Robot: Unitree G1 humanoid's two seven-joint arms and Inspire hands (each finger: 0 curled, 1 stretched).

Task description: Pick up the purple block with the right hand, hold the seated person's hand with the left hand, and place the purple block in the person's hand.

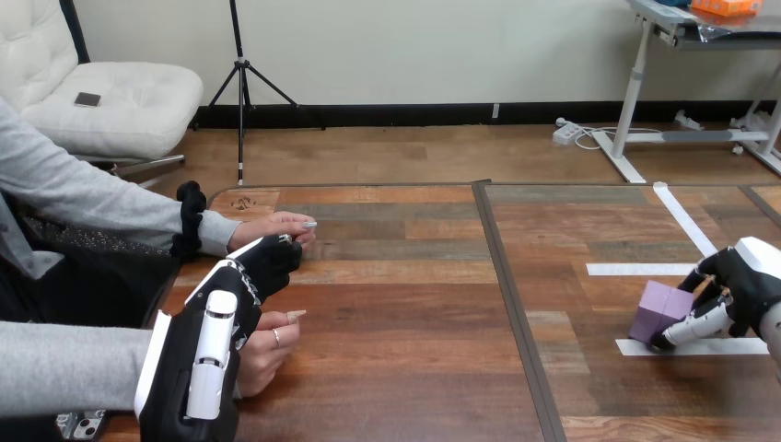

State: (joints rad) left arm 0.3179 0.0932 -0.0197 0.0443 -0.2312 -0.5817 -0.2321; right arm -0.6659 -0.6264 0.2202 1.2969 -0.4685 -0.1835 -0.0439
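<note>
The purple block [659, 309] sits tilted at the table's right, over a strip of white tape [700, 347]. My right hand [744, 287] comes in from the right edge and is shut on the block, thumb at its near side and fingers over its far side. My left hand [219, 333] is held above the table at the left, turned on its side. Its relaxed fingers [273, 256] reach to the underside of the person's far hand [276, 226], touching it without curling round it. The person's near hand [265, 354] rests on the table right beside my left palm.
More white tape strips [637, 270] mark the table's right half. A dark seam [516, 304] runs down the table's middle, with bare wood between my two hands. A phone [78, 424] lies on the white chair at the top left.
</note>
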